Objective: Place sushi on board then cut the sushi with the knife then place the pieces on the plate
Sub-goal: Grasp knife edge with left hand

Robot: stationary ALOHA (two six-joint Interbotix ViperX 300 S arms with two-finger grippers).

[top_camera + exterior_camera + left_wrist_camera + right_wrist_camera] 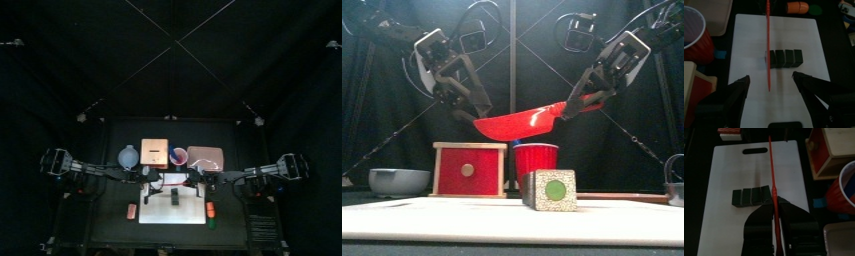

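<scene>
The dark green sushi roll [551, 190] lies on the white cutting board [422, 222], its blocks still joined [785, 58]. Above it hangs a red toy knife [523, 122], blade level and edge-on over the roll [772, 173]. My right gripper [587, 100] is shut on the knife's handle end [777, 213]. My left gripper [476, 108] is open at the knife's tip, which sits between its spread jaws [771, 76] without being touched. The pink plate [205, 156] lies behind the board at the back right.
Behind the board stand a red cup [536, 160], a wooden box with a red drawer front [469, 170] and a blue-grey bowl [398, 180]. Small toy foods lie beside the board on the left [131, 210] and on the right [210, 210].
</scene>
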